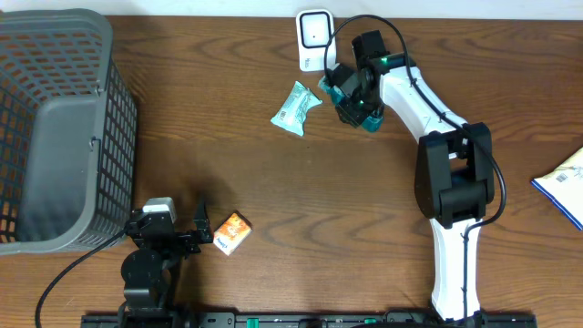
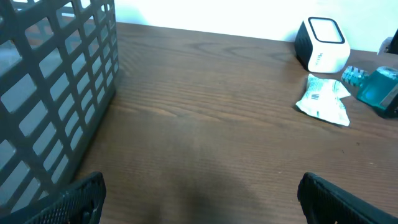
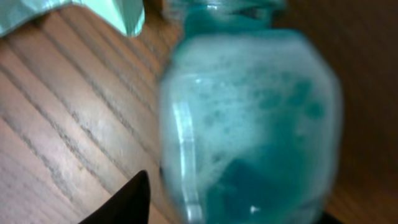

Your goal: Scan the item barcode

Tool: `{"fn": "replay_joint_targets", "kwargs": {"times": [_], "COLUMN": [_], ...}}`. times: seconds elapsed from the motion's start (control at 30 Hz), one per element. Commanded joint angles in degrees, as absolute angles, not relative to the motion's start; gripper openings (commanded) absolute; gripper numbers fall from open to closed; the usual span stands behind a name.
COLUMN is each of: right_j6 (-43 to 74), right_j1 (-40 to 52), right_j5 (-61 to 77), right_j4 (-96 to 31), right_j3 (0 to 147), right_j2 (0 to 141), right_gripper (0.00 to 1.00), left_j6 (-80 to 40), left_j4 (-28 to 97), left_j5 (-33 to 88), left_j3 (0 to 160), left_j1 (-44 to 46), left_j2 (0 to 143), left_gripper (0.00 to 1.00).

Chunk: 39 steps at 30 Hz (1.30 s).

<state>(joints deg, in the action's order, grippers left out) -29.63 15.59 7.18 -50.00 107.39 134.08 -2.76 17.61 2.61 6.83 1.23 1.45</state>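
A teal bottle (image 1: 370, 119) of foamy liquid lies on the table just right of the white scanner (image 1: 314, 38). In the left wrist view the bottle (image 2: 376, 87) rests on its side, its cap pointing at the scanner (image 2: 323, 43). My right gripper (image 1: 360, 98) is over it. In the right wrist view the bottle (image 3: 249, 118) fills the space between the jaws of my right gripper (image 3: 230, 208), and the left fingertip (image 3: 134, 199) stands a little off its wall, so this gripper is open. My left gripper (image 2: 199, 193) is wide open and empty over bare wood.
A pale green packet (image 1: 296, 107) lies left of the bottle, in front of the scanner. An orange packet (image 1: 232, 232) lies beside my left gripper (image 1: 202, 232). A grey mesh basket (image 1: 55, 128) fills the left side. A blue-white sheet (image 1: 565, 182) is at the right edge.
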Motion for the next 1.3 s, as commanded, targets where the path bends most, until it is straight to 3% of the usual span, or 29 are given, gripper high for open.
{"fn": "replay_joint_targets", "kwargs": {"times": [0.0, 0.07, 0.13, 0.2, 0.53, 0.63, 0.8, 1.0, 1.13, 1.27], "right_j6": [-28.21, -27.62, -27.03, -25.26, -25.23, -22.52, -12.8, -8.14, -5.96, -1.17], "right_j1": [16.01, 16.03, 16.14, 16.53, 17.54, 19.25, 24.64, 32.99, 38.28, 41.54], "right_j5": [9.37, 9.37, 9.37, 9.85, 28.36, 20.56, -5.34, -18.68, -19.64, -22.72], "right_j4": [-52.69, -55.77, -58.33, -60.2, -60.64, -60.64, -60.38, -60.14, -58.46, -57.12], "right_j3": [105.01, 105.01, 105.01, 105.01, 105.01, 104.49, 103.33, 103.31, 102.37, 100.2], "right_j2": [136.42, 136.03, 135.37, 133.67, 124.53, 125.43, 127.37, 127.61, 127.63, 127.63], "right_gripper": [0.4, 0.33, 0.19, 0.14, 0.17, 0.13, 0.07, 0.23, 0.42, 0.47], "left_j6": [-2.22, -2.22, -2.22, -2.22, -2.22, -2.22, -2.22, -2.22, -2.22, -2.22], "left_j4": [17.89, 17.89, 17.89, 17.89, 17.89, 17.89, 17.89, 17.89, 17.89, 17.89], "left_j5": [2.09, 2.09, 2.09, 2.09, 2.09, 2.09, 2.09, 2.09, 2.09, 2.09], "left_j3": [5.52, 5.52, 5.52, 5.52, 5.52, 5.52, 5.52, 5.52, 5.52, 5.52], "left_j1": [1.32, 1.32, 1.32, 1.32, 1.32, 1.32, 1.32, 1.32, 1.32, 1.32], "left_j2": [1.41, 1.41, 1.41, 1.41, 1.41, 1.41, 1.41, 1.41, 1.41, 1.41], "left_gripper": [0.98, 0.98, 0.98, 0.98, 0.98, 0.98, 0.98, 0.98, 0.98, 0.98]}}
